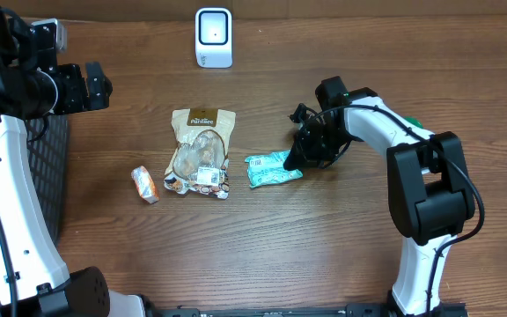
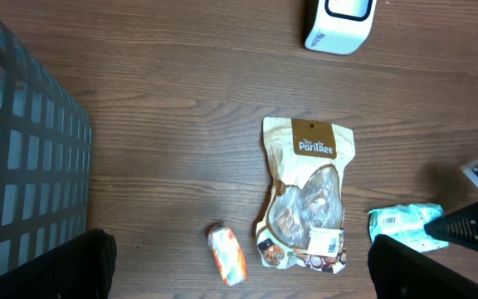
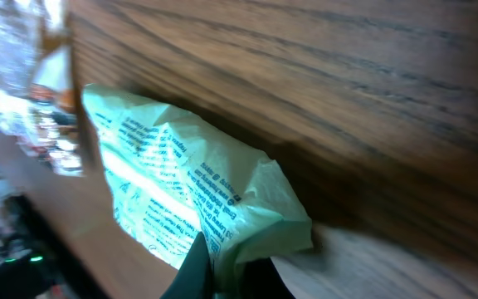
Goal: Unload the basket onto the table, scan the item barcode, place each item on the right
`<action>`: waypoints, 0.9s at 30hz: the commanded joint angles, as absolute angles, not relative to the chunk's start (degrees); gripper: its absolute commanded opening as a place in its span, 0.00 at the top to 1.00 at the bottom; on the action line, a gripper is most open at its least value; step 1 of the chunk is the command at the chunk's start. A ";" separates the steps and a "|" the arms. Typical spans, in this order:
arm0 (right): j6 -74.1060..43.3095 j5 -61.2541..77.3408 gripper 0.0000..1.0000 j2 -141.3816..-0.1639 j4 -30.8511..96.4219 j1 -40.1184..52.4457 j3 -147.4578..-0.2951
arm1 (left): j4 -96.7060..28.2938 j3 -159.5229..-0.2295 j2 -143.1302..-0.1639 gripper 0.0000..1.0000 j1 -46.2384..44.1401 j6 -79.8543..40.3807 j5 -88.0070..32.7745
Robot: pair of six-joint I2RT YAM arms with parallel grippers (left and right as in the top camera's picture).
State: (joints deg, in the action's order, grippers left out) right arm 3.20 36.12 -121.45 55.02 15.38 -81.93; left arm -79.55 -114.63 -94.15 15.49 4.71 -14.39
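Observation:
A teal printed packet [image 1: 268,169] lies on the wooden table right of centre, with a small barcode label at its left end [image 2: 390,220]. My right gripper [image 1: 296,161] is down at the packet's right end and shut on its crimped edge. In the right wrist view the dark fingertips [image 3: 196,264] pinch the pale green film [image 3: 181,183]. The white scanner [image 1: 213,37] stands at the back centre. My left gripper [image 1: 95,84] hangs high at the far left, open and holding nothing, its fingers [image 2: 73,266] framing the view from above.
A tan snack pouch [image 1: 201,150] lies just left of the teal packet. A small orange-and-white packet [image 1: 144,184] sits further left. A dark mesh basket [image 1: 51,158] stands at the left edge of the table.

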 commanded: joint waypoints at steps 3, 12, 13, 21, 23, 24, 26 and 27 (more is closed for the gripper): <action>2.55 45.15 0.96 -115.24 56.07 12.10 -82.56 | -79.48 -115.33 -94.39 0.00 15.20 5.80 -14.83; -2.24 40.60 0.96 -97.38 62.98 10.00 -84.66 | -79.48 -115.33 -94.39 0.00 15.20 5.80 -14.83; -2.44 40.49 0.96 -95.88 63.64 10.13 -84.82 | -79.48 -115.33 -94.39 0.00 15.20 5.80 -14.83; -10.39 39.40 0.96 -86.24 66.87 10.15 -84.93 | -79.48 -115.33 -94.39 0.01 15.20 5.80 -14.83; -12.49 37.43 0.96 -85.73 68.95 10.28 -85.97 | -79.48 -115.33 -94.39 0.01 15.20 5.80 -14.83; -12.49 36.75 0.96 -85.76 70.15 10.48 -86.80 | -79.48 -115.33 -94.39 0.01 15.20 5.80 -14.83; -13.37 35.00 0.96 -85.89 72.18 11.14 -88.92 | -79.50 -115.33 -94.39 0.00 15.20 5.80 -14.83; -13.82 33.78 0.96 -85.89 72.86 11.57 -90.19 | -79.48 -115.33 -94.39 0.01 15.20 5.80 -14.83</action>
State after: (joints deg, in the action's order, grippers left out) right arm -10.74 36.71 -87.22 72.36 10.39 -85.60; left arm -79.57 -114.63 -94.15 15.49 4.71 -14.39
